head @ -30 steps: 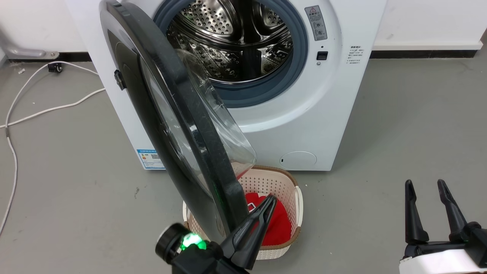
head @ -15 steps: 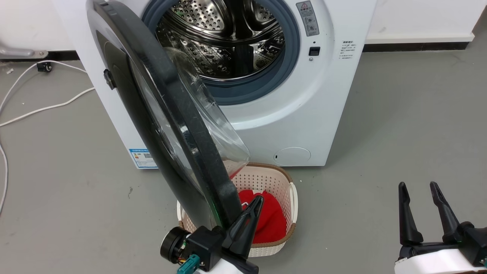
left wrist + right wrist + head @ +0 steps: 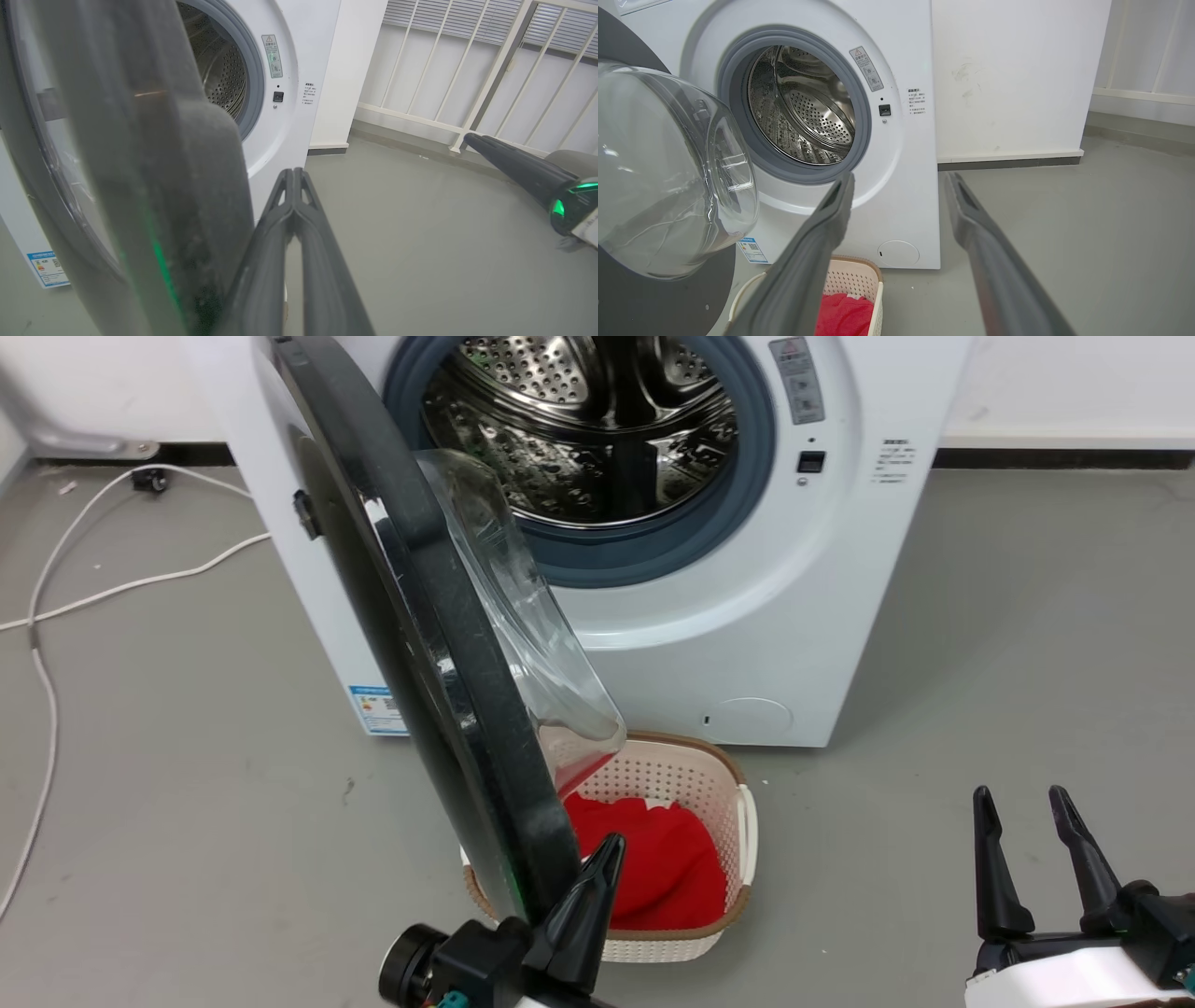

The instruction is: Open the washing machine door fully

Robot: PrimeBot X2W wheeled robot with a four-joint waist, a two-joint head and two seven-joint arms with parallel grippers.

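Note:
The white washing machine (image 3: 747, 644) stands with its steel drum exposed. The washing machine door (image 3: 448, 653), black-rimmed with a clear glass bowl (image 3: 532, 644), swings out toward me, nearly edge-on. My left gripper (image 3: 609, 847) is shut with nothing between its fingers. It lies close along the inner side of the door's lower rim. In the left wrist view the shut left gripper (image 3: 294, 173) rises right beside the door (image 3: 154, 186). My right gripper (image 3: 1019, 800) hangs open at the lower right, well clear of the machine. The right gripper (image 3: 899, 179) faces the drum opening, with the door's bowl (image 3: 668, 177) at the left.
A beige perforated basket (image 3: 742, 859) holding red cloth (image 3: 653, 868) sits on the floor before the machine, partly under the door. A white cable (image 3: 140, 583) trails over the grey floor at the left. A white wall and railing (image 3: 467, 70) stand to the right.
The head camera has shifted. The left gripper sits lower and further left at the door's rim. The door stands slightly further left over the basket, so more red cloth shows. The right gripper stays open.

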